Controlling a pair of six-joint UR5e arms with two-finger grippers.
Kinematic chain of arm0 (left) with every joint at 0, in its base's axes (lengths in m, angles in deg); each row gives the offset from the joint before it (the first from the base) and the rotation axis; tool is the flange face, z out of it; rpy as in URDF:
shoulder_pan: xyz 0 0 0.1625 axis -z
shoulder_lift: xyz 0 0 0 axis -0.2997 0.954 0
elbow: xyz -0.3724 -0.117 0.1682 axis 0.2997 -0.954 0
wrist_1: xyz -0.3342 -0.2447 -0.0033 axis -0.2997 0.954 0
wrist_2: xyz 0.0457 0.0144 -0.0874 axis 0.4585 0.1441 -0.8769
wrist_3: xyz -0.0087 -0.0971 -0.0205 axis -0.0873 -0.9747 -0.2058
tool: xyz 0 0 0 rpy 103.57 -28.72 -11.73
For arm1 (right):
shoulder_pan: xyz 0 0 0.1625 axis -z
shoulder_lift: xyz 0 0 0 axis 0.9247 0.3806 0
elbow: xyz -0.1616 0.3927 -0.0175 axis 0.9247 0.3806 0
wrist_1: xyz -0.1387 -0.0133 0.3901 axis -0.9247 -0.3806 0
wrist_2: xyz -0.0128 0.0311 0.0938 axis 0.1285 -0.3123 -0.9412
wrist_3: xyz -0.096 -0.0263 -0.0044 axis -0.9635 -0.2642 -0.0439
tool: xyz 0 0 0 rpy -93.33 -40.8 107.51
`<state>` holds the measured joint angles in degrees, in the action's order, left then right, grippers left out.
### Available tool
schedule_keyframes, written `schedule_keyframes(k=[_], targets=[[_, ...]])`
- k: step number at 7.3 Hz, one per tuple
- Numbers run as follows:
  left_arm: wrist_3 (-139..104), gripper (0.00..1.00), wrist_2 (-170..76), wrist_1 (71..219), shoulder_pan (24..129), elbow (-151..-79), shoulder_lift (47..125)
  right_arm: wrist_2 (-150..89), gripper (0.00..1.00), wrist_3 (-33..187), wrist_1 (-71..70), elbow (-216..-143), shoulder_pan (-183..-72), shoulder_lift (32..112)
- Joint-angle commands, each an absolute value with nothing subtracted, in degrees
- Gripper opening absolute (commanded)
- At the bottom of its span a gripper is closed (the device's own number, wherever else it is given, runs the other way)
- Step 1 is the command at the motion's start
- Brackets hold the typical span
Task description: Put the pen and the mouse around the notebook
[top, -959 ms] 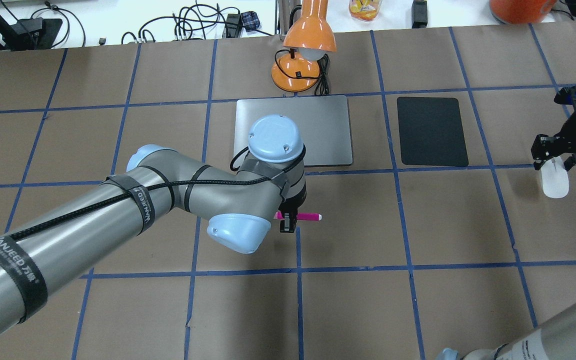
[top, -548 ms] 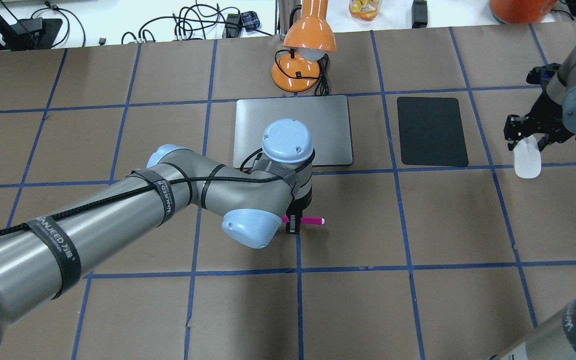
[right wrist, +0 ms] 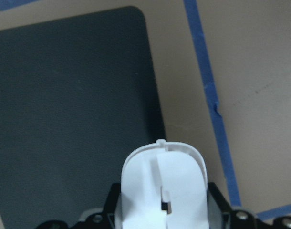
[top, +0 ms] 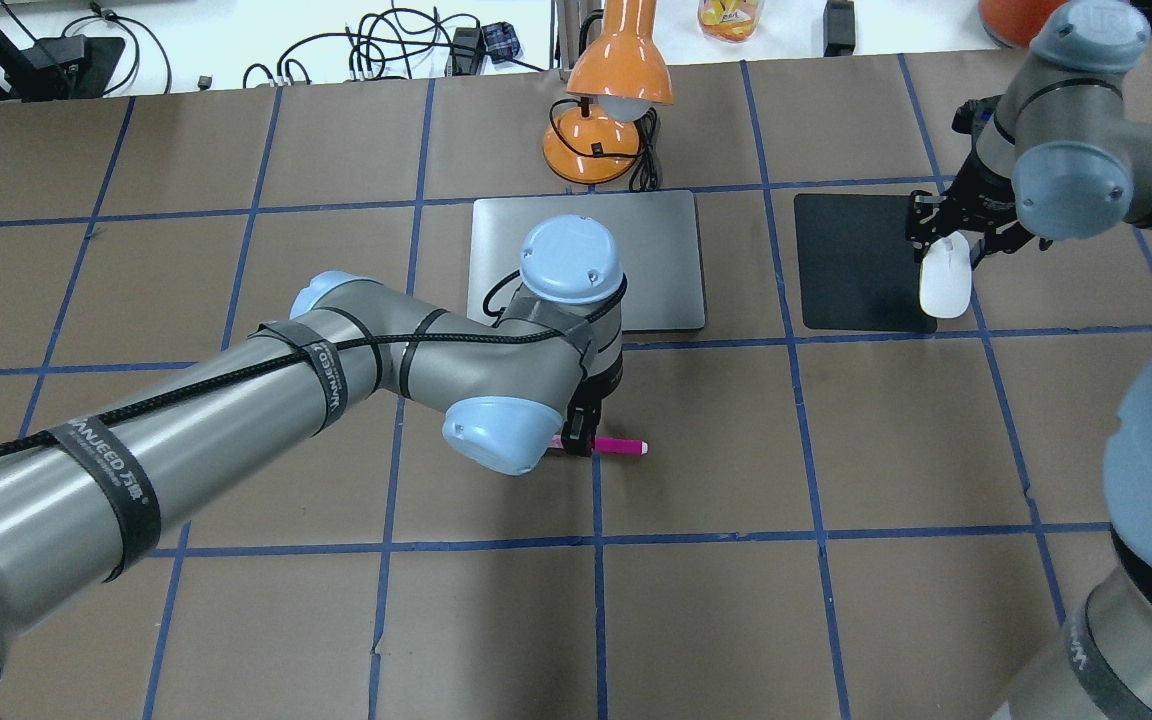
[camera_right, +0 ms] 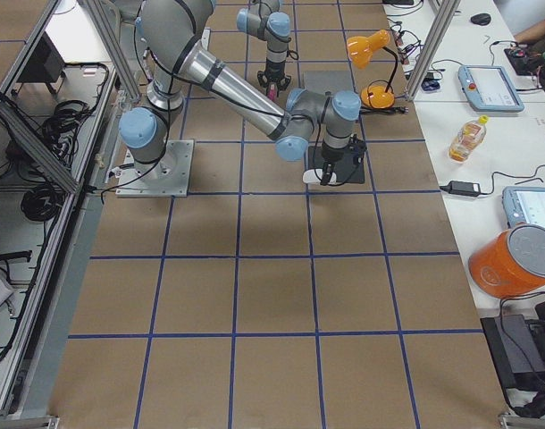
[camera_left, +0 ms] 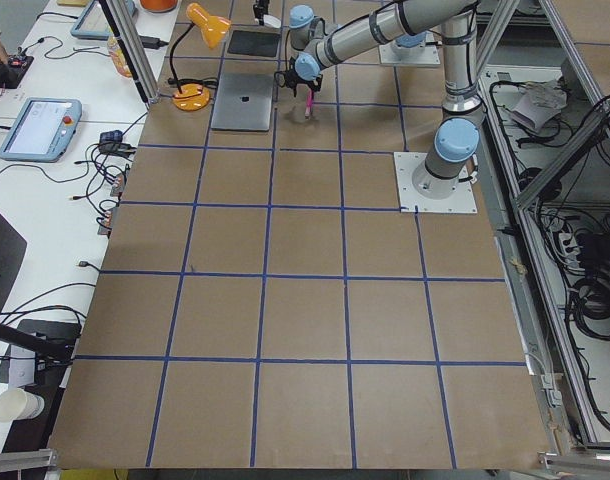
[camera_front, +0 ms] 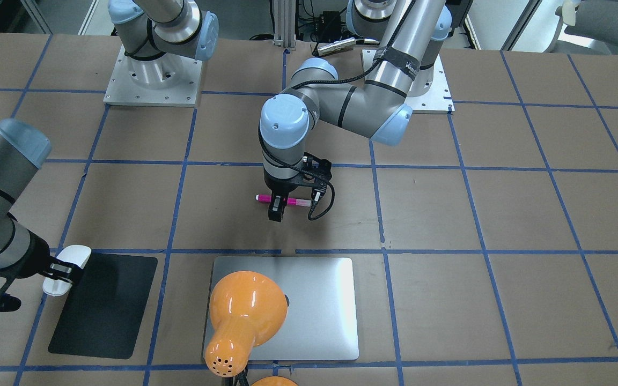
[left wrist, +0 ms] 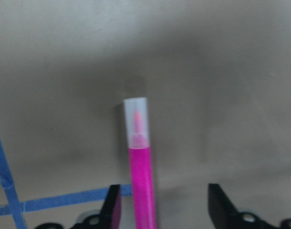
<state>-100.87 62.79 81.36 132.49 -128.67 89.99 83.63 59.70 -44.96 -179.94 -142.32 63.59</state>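
Observation:
The magenta pen [top: 621, 446] lies on the brown paper in front of the silver notebook [top: 656, 250], a short way off its near edge. My left gripper [top: 581, 438] stands over it, open. In the left wrist view the pen [left wrist: 140, 181] sits between the two fingers [left wrist: 114, 205] with a gap on each side. The white mouse [top: 944, 285] hangs over the right edge of the black mat [top: 856, 260], with my right gripper [top: 948, 250] shut on it. The right wrist view shows the mouse [right wrist: 162, 186] clamped between the fingers above the mat's edge.
An orange desk lamp [top: 606, 110] stands just behind the notebook, and in the front-facing view its shade [camera_front: 242, 316] covers part of the notebook [camera_front: 319, 305]. Blue tape lines grid the table. Cables and bottles lie beyond the far edge.
The right arm has carried the mouse from the table's right side inward and farther back, to the black mat's right edge. The left arm shifted slightly back over the pen.

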Motion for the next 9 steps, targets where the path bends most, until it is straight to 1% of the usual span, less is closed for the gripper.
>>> schedule_keyframes(k=[1, 2, 4, 5, 6, 7, 8, 9], targets=[[-63.1, 1.0, 63.3, 88.1, 129.8, -126.7, 85.8, 83.0, 0.48, 65.6, -45.0, -176.4, -146.8, 60.6], [-48.5, 1.0, 64.6, 93.9, 127.5, -126.8, 82.3, 82.9, 0.48, 66.7, -45.0, -174.6, -147.7, 59.2], [-22.3, 1.0, 64.9, 97.4, 122.9, -125.7, 75.5, 83.1, 0.5, 66.8, -45.0, -173.1, -147.7, 57.4], [-13.9, 1.0, 65.1, 97.9, 120.9, -125.1, 74.6, 83.1, 0.5, 65.9, -45.7, -173.4, -147.7, 57.1], [-12.5, 1.0, 65.4, 100.3, 119.7, -124.6, 72.6, 83.1, 0.54, 66.0, -45.7, -173.5, -147.7, 56.9], [-12.4, 1.0, 65.4, 104.2, 118.1, -124.1, 70.4, 83.1, 0.75, 66.0, -45.9, -173.4, -147.7, 56.9], [-11.9, 1.0, 65.3, 107.0, 116.5, -123.6, 68.8, 83.1, 0.91, 65.9, -45.9, -173.4, -147.7, 56.9], [-11.8, 1.0, 64.7, 107.2, 115.4, -123.6, 67.6, 83.1, 1.0, 65.9, -45.7, -173.2, -147.7, 56.9]])
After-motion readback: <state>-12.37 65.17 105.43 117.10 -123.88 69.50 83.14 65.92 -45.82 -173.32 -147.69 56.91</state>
